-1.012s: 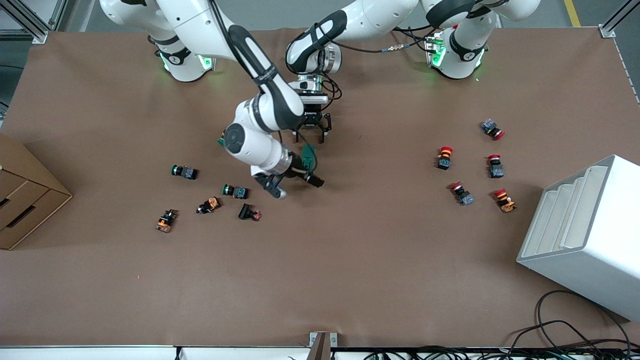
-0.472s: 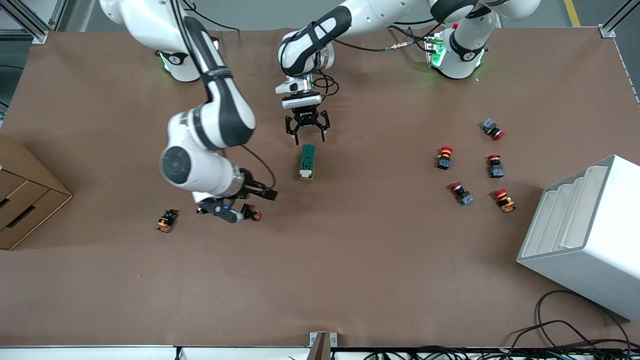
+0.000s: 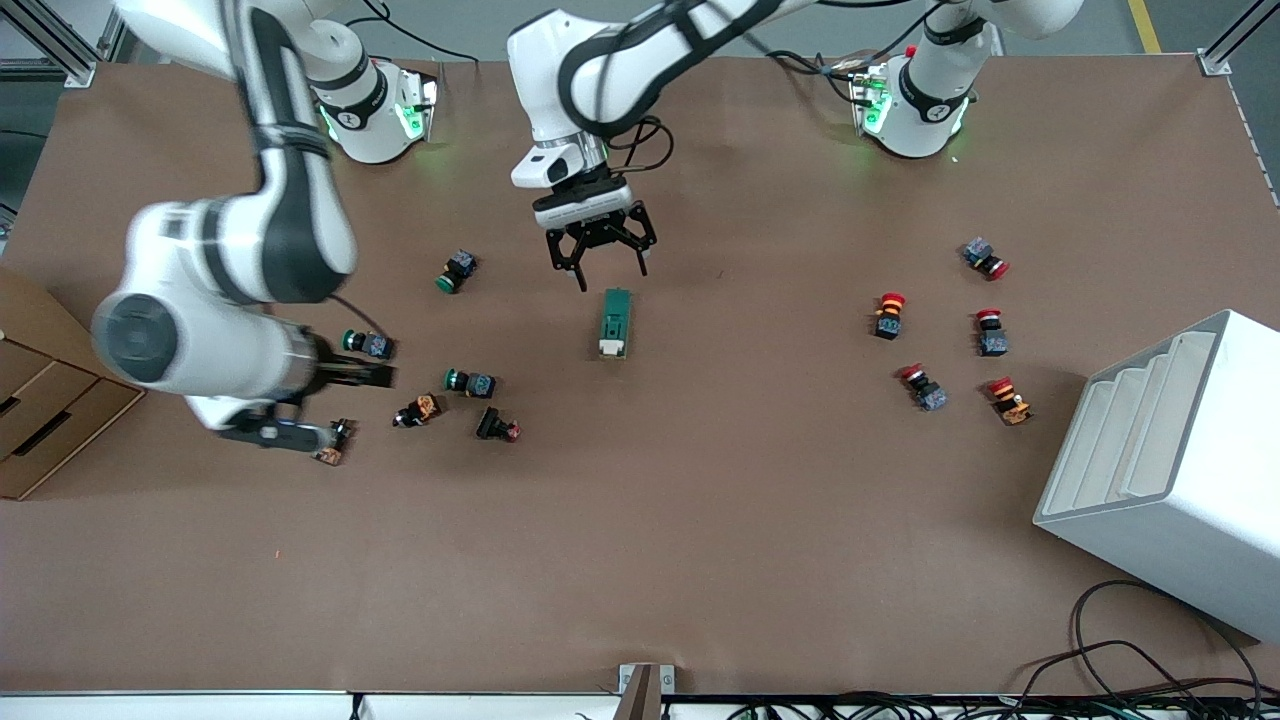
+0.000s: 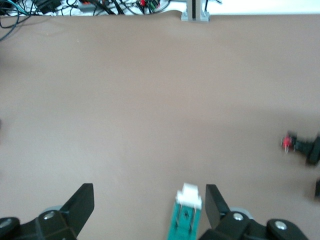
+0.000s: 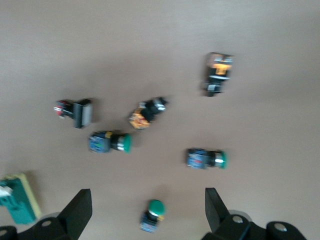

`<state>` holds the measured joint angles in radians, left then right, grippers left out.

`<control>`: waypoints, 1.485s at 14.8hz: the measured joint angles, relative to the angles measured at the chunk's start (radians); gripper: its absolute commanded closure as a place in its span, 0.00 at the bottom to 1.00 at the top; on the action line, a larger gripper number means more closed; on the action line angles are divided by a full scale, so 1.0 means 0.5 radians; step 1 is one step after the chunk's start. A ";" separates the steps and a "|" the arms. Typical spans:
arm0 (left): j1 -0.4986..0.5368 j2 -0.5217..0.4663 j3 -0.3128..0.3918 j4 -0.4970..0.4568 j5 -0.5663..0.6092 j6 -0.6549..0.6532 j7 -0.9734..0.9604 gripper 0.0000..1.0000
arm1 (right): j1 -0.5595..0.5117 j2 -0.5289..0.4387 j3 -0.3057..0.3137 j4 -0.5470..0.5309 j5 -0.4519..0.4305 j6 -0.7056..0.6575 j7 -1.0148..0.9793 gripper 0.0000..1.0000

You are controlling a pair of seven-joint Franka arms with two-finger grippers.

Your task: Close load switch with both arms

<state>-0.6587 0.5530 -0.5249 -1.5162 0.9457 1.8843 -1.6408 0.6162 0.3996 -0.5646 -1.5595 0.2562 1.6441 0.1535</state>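
Front view: both open, empty end effectors, left [image 3: 598, 262] and right [image 3: 335, 405], have withdrawn; dark-green rectangular load switch [image 3: 614, 323] released on brown tabletop [image 3: 700, 500], task probably finished.

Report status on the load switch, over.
Left gripper open, over table by load switch. Right gripper open, over green push-buttons. Switch lies free; nothing in the way.

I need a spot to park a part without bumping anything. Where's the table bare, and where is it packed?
Bare: the wide strip nearer the front camera than the load switch, and the stretch between it and the red-capped buttons. Crowded: the green-capped buttons under the open right gripper. The open left gripper hangs just above the switch's farther end.
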 measured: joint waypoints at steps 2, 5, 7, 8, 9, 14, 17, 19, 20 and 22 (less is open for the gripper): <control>0.210 -0.127 0.000 0.067 -0.200 0.001 0.334 0.00 | -0.345 -0.100 0.279 0.036 -0.176 -0.078 -0.074 0.00; 0.503 -0.299 -0.001 0.120 -0.539 0.003 0.792 0.00 | -0.827 -0.212 0.739 0.130 -0.421 -0.228 -0.100 0.00; 0.689 -0.414 -0.001 0.138 -0.746 0.003 1.044 0.00 | -0.988 -0.262 0.865 0.191 -0.456 -0.348 -0.170 0.00; 0.786 -0.472 -0.001 0.140 -0.860 0.002 1.163 0.00 | -1.033 -0.284 0.883 0.216 -0.462 -0.392 -0.239 0.00; 0.880 -0.526 0.000 0.141 -0.966 0.001 1.281 0.00 | -1.059 -0.308 0.884 0.232 -0.465 -0.419 -0.305 0.00; 1.309 -0.716 0.041 0.197 -1.429 -0.210 2.086 0.00 | -1.088 -0.366 0.884 0.299 -0.490 -0.461 -0.374 0.00; 1.352 -0.841 0.260 0.217 -1.636 -0.415 2.533 0.00 | -1.090 -0.366 0.886 0.347 -0.532 -0.517 -0.374 0.00; 1.331 -0.953 0.474 0.217 -1.813 -0.536 2.794 0.00 | -1.100 -0.365 0.886 0.404 -0.552 -0.576 -0.374 0.00; 1.325 -1.004 0.566 0.217 -1.850 -0.594 2.932 0.00 | -1.103 -0.365 0.886 0.439 -0.554 -0.613 -0.374 0.00; 1.324 -1.080 0.675 0.215 -1.870 -0.675 3.161 0.00 | -1.105 -0.365 0.887 0.486 -0.553 -0.650 -0.375 0.00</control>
<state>0.0031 0.0130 -0.1874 -1.4089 0.0105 1.5468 -0.0605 0.0637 0.2168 -0.1213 -1.3163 -0.0202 1.3193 -0.0338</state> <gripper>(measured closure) 0.000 0.000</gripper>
